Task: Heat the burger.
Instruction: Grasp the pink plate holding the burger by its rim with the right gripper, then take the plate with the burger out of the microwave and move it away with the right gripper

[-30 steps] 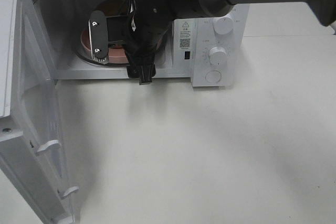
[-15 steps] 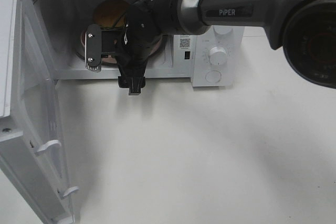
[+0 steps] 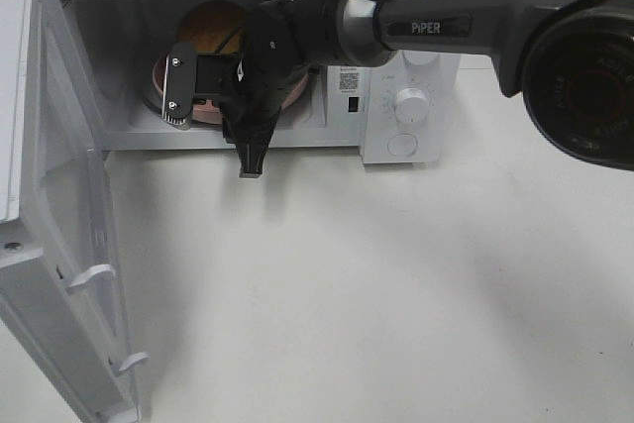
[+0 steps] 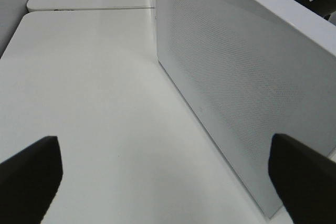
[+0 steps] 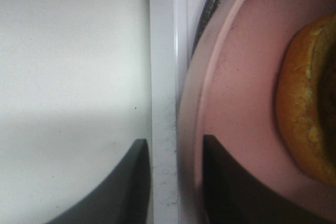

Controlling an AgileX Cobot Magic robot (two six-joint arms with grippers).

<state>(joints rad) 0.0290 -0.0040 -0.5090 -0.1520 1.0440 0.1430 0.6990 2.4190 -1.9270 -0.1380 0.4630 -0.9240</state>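
Inside, burger [image 3: 210, 29] on plate [image 5: 236, 103]; right claw [image 5: 173, 182] straddles plate rim.

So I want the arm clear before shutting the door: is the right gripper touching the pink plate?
Cannot tell. In the right wrist view one finger overlaps the pink plate rim, with neither contact nor gap plainly visible.

We see the burger [image 3: 210, 27] sitting inside the open microwave, toward the back of the chamber, its glossy golden-brown bun facing up. It rests on a pink plate [image 5: 247, 77], off the plate's rim, and we see its orange-brown crust [image 5: 302, 98] close up from the right wrist.
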